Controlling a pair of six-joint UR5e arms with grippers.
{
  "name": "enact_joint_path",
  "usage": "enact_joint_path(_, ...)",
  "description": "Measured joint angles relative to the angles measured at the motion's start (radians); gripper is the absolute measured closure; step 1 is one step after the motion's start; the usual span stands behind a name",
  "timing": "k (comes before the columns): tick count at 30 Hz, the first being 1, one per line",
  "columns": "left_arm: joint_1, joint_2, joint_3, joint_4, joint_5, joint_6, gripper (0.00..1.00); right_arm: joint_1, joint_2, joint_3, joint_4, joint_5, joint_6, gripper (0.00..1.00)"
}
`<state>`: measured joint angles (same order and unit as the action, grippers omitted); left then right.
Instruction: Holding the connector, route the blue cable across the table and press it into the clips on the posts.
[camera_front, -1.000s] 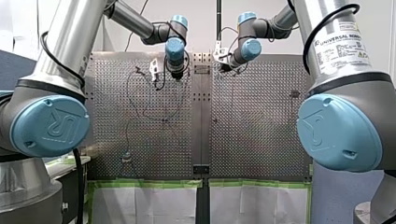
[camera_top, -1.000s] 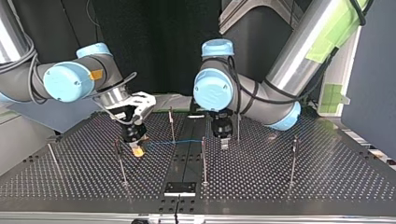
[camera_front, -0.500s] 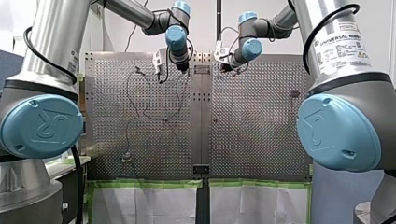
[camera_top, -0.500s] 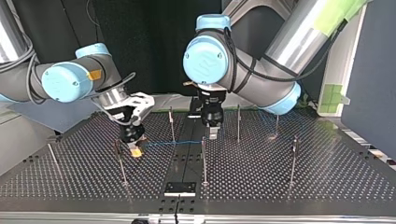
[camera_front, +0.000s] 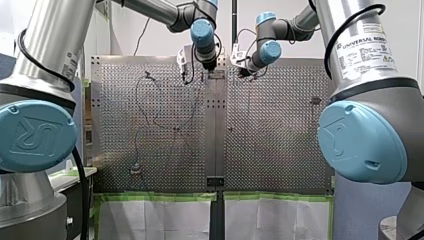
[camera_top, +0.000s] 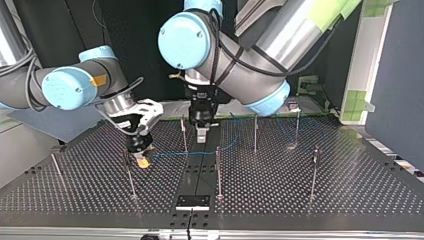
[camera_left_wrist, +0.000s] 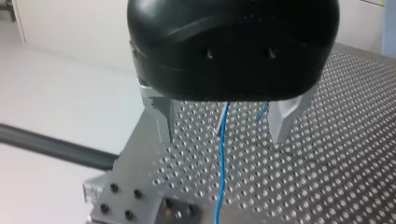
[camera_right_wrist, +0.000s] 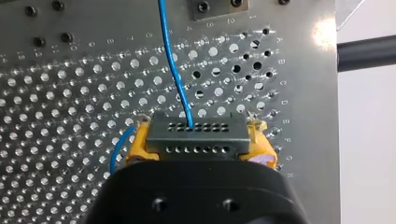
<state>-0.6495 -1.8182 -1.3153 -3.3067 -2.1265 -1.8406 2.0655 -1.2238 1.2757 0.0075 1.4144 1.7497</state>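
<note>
Right pincer pinches the connector, which covers most of its yellow pads. Left pincer hangs spread, blue cable passing between its fingers, its far end cut off.

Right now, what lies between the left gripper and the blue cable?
Nothing: the left wrist view shows the open left gripper over the blue cable, gap bare.

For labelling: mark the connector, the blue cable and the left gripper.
connector (camera_right_wrist: 196, 137), right wrist view, its grey face.
blue cable (camera_right_wrist: 172, 65), right wrist view, mid-stretch.
left gripper (camera_left_wrist: 222, 137), left wrist view, between fingertips.
</note>
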Motion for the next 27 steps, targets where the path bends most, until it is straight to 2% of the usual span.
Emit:
enact_joint_path(11, -0.078, -0.074, 0.076, -0.005, -0.092, -0.016, 0.02, -0.005, -0.001, 0.0, 0.005, 0.006, -0.002, 1.0)
enact_joint_path(27, -0.074, -0.211, 0.213, -0.014, -0.19, -0.081, 0.02, -0.008, -0.004, 0.0, 0.008, 0.006, -0.005, 1.0)
